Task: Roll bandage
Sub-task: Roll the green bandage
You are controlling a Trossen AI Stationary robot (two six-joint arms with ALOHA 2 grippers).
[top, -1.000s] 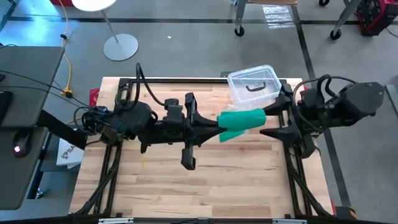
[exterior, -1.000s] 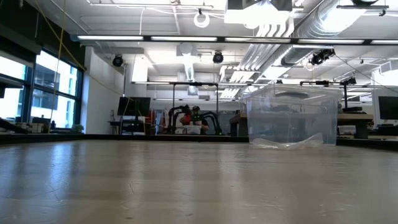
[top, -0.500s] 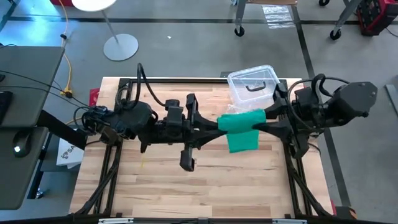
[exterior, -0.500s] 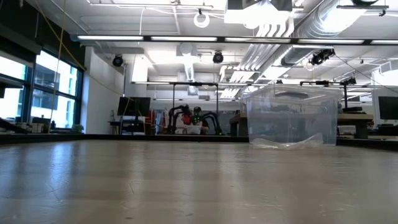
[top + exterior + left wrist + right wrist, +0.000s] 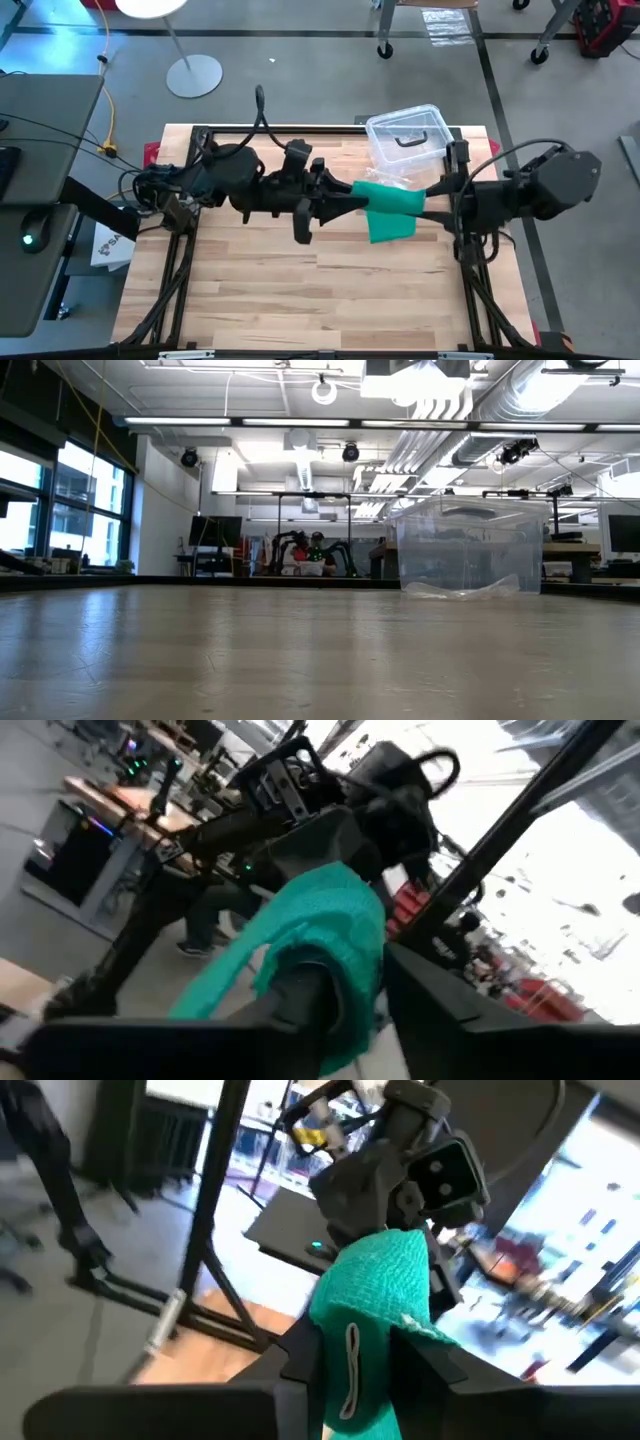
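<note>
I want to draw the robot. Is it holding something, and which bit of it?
Yes, the green bandage. The right pincer grips one end and the left pincer has the other end between its fingers, so it hangs between them above the table.

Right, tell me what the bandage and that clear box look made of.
Bandage: green woven stretch fabric, matte; crinkled crepe texture shows in the right wrist view, and it drapes limply. Clear box: likely hard, glossy plastic; the table shows through its walls, dark handle on top.

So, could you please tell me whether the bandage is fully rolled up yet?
Not yet: the bandage, held above the table between both grippers, has a loose flap hanging down.
</note>
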